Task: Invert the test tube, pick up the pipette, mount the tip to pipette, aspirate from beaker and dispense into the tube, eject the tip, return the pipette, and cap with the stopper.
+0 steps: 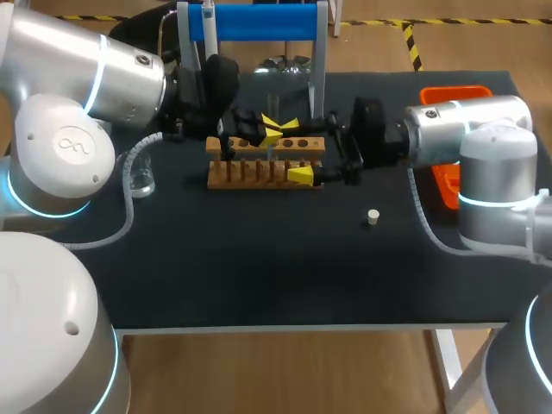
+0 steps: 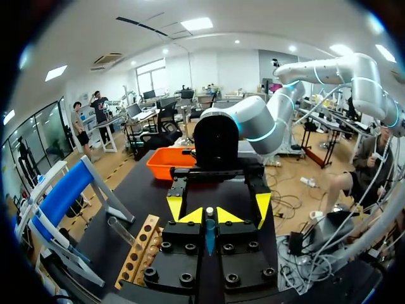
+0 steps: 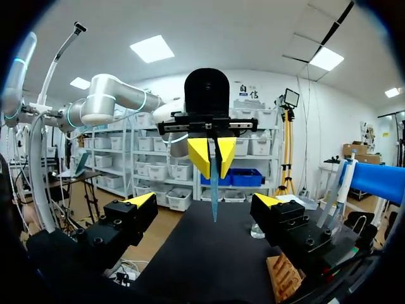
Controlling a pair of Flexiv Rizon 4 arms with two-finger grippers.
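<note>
Presently, the left gripper [image 2: 209, 218] is held above the wooden test tube rack [image 1: 266, 160]. Its yellow tips are pressed together on a light-blue pipette tip [image 3: 214, 190]. In the right wrist view the pipette tip hangs downward from those tips, clear of the black table [image 1: 259, 276].

The right gripper [image 3: 204, 201] faces the left one from the opposite side of the rack. Its fingers are spread wide, one on each side of the pipette tip, and neither touches it. In the head view one of its yellow tips lies at the near edge of the rack.

The rack stands at the middle of the table's far half. Behind it is the blue pipette stand [image 1: 252, 21], with a white pipette [image 3: 343, 183] hanging on it. A clear glass beaker [image 1: 142, 178] stands left of the rack, near the left arm. A small white stopper [image 1: 373, 216] lies alone on the table, to the right of the rack and nearer the front. An orange plastic tray [image 1: 447, 183] sits at the right edge, partly hidden by the right arm.
</note>
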